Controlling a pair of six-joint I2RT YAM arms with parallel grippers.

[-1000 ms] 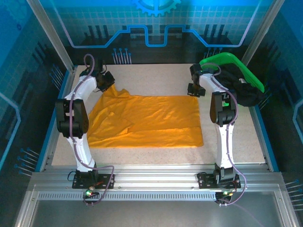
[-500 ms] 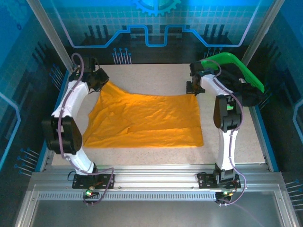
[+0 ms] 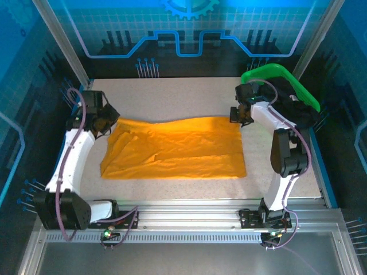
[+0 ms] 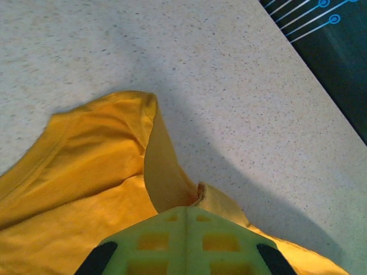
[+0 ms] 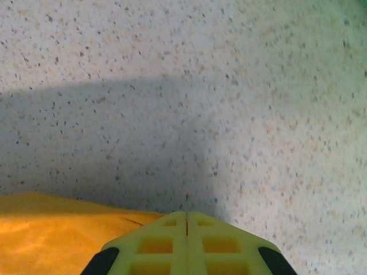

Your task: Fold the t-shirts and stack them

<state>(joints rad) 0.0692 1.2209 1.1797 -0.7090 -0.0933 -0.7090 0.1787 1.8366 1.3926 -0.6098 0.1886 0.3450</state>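
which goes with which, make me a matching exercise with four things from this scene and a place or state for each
Things
1. t-shirt
2. left gripper
3. right gripper
4. green basket

Places or states
A. at the far right corner of the table, with dark cloth in it
B. shut on the t-shirt's far left corner
C. orange-yellow, spread out over the middle of the table
D. shut on the t-shirt's far right corner

Pairs: 1-C, 2-B, 3-D, 4-A
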